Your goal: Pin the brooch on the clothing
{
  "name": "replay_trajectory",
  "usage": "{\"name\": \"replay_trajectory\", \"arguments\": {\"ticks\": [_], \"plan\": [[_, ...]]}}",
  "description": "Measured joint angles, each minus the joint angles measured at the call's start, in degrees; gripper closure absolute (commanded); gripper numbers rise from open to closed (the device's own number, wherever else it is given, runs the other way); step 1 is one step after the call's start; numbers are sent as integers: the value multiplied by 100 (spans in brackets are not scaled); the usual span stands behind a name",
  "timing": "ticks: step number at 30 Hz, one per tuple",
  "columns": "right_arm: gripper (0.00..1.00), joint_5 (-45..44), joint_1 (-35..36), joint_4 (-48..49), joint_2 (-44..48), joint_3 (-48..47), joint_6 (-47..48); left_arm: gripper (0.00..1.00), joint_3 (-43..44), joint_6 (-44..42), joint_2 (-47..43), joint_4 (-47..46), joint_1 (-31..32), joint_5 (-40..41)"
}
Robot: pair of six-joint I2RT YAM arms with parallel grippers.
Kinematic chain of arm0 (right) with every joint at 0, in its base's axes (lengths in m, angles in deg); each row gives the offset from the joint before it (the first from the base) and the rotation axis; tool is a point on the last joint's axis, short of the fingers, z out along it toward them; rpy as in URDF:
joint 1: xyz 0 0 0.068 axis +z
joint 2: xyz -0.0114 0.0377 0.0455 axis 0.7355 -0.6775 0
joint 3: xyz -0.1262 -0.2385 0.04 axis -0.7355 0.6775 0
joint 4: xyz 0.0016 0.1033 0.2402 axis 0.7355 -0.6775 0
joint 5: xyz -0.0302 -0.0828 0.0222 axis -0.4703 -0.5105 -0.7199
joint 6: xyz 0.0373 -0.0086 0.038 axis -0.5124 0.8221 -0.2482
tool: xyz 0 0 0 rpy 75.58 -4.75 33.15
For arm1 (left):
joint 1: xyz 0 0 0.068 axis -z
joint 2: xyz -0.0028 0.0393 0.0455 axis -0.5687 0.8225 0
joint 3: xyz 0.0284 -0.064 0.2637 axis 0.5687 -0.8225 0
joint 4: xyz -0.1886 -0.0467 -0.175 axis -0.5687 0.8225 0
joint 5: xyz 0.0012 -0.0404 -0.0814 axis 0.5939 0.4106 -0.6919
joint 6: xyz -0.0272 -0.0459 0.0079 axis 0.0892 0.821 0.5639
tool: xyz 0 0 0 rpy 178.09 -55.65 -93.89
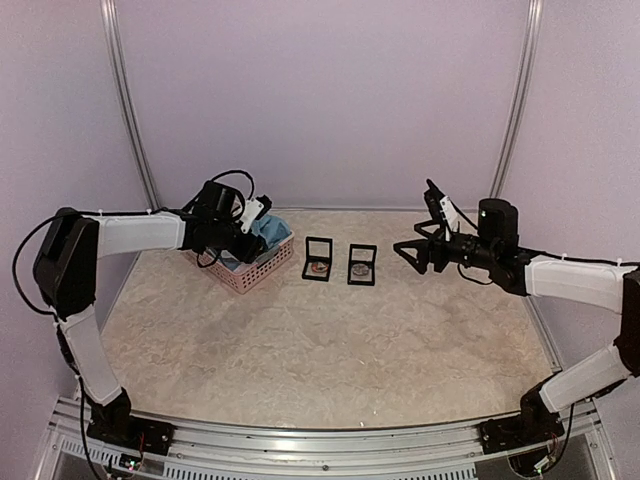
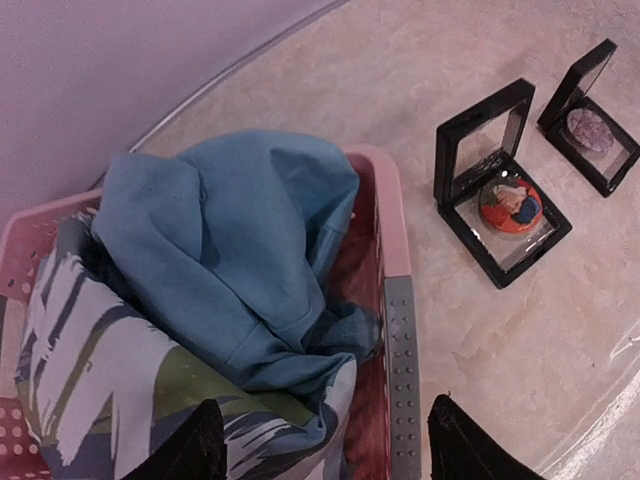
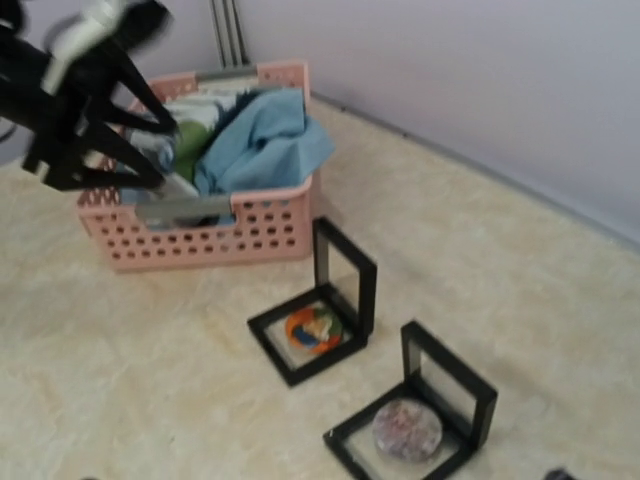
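Clothing (image 2: pixel 230 260) bundled in pink basket (image 2: pixel 393 230).
Basket sits at 10 o'clock on the surface (image 1: pixel 300 350); left jaws hang apart just above the clothing, right jaws apart at 2 o'clock.

Top external looks down from behind over the whole worktop (image 1: pixel 320 340); left wrist sits close above the pink basket (image 2: pixel 395 215), right wrist faces it from farther off; all share basket and black cases (image 3: pixel 320 255) (image 3: pixel 409 355).
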Motion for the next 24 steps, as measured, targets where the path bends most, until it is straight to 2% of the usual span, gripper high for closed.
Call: {"name": "replay_trajectory", "arguments": {"ticks": [3, 8, 10, 12, 13, 19, 24], "plan": [[8, -68, 94, -140, -28, -2, 35, 42, 240, 70, 557, 374, -2, 105], [8, -114, 195, -243, -52, 0, 37, 46, 310, 151, 793, 752, 57, 127], [8, -120, 212, -264, -55, 0, 37, 59, 310, 184, 804, 828, 74, 109], [8, -133, 216, -264, -66, 0, 37, 80, 310, 251, 804, 859, 90, 90], [8, -133, 216, -262, -76, 0, 37, 85, 313, 289, 804, 870, 96, 90], [8, -136, 219, -267, -199, 0, 37, 100, 321, 708, 804, 911, 103, 57], [9, -157, 232, -315, -247, -7, 11, 100, 334, 1379, 804, 911, -188, 146]]}}
